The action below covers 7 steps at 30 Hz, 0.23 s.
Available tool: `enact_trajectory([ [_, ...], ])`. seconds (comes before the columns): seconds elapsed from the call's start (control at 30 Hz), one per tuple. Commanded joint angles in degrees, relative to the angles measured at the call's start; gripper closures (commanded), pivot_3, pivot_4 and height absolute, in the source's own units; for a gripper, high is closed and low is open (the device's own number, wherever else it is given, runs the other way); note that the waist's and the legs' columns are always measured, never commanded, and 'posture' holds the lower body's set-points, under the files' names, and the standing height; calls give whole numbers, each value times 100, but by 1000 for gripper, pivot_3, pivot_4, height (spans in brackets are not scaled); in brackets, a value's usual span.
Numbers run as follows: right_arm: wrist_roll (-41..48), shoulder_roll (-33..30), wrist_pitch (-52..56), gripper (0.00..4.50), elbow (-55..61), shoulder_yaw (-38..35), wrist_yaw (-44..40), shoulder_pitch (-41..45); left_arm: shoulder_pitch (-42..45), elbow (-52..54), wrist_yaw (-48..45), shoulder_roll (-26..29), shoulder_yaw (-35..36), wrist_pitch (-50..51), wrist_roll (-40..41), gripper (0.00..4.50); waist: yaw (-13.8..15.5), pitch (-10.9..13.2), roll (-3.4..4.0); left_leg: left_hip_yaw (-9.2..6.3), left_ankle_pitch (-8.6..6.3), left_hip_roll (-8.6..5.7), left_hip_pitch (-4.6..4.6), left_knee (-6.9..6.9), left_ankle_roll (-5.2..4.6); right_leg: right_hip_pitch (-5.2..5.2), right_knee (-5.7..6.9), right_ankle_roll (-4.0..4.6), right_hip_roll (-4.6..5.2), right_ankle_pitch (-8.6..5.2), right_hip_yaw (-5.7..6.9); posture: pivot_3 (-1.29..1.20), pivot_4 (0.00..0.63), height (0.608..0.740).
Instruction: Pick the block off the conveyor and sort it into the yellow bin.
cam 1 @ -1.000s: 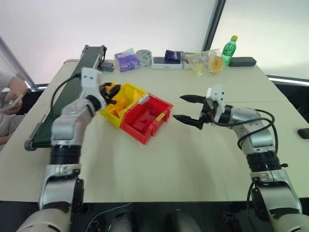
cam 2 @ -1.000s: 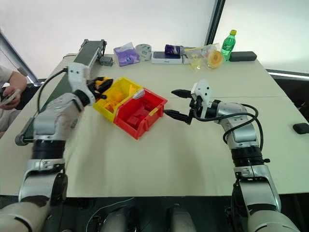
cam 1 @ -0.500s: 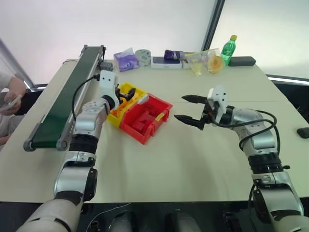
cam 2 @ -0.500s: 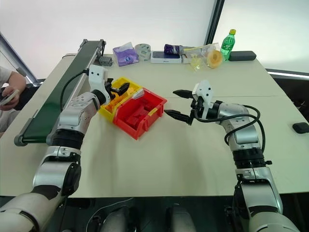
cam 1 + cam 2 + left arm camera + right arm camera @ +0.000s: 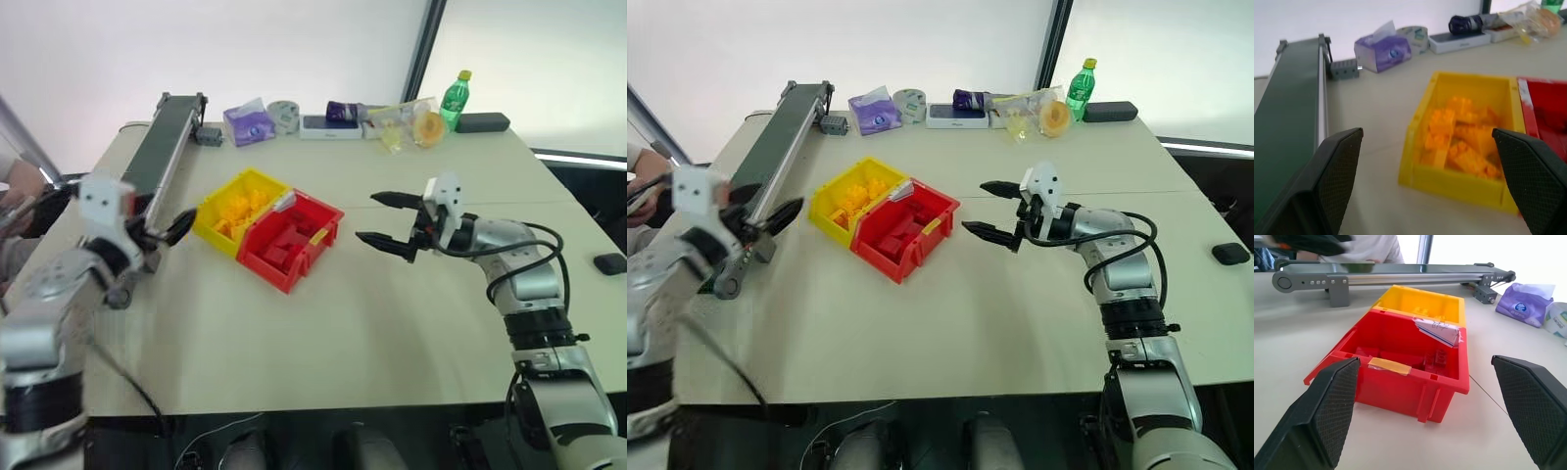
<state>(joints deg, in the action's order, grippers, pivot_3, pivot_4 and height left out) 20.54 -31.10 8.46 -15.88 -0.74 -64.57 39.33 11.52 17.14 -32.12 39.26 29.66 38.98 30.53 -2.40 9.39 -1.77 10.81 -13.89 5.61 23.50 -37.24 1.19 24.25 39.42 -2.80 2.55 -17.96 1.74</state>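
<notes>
Dropped: block now among the yellow-orange bricks (image 5: 1459, 137) in the yellow bin (image 5: 217, 208), left of the red bin (image 5: 294, 255). Left gripper (image 5: 167, 230), over that bin a second ago, pulled back left beside the conveyor (image 5: 157, 157), fingers wide apart, empty. Right gripper (image 5: 387, 220) unmoved, spread, holding nothing. Sort apparently complete.

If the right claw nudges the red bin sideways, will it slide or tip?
Probably slide: the red bin sits low and wide on the smooth table. It looks like light plastic holding a few bricks. It touches the yellow bin, which would likely move too.
</notes>
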Motion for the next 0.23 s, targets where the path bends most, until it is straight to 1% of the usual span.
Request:
enact_trajectory([
  [0.03, 16, -8, -129, 0, -23, -47, -83, 231, -534, 366, -433, 314, 915, 42, 443, 45, 25, 0, 0, -3, 0, -1, 0, 0, 0, -2, -1, 0, 1, 0, 3, 0, 150, 740],
  [0.13, 20, -6, -107, 0, -50, -33, -128, 305, -1091, 399, -618, 410, 1413, -98, 522, 45, 33, 0, 0, -4, -1, -3, 0, 2, 0, -4, -4, 1, 6, 0, 3, 0, 150, 740],
  [0.23, 24, -22, -91, 0, -76, -44, -158, 343, -1389, 327, -792, 420, 1714, -159, 700, 45, 33, 0, 0, -7, -1, -3, 0, 3, 0, -4, -5, 2, 6, -1, 4, 0, 150, 740],
])
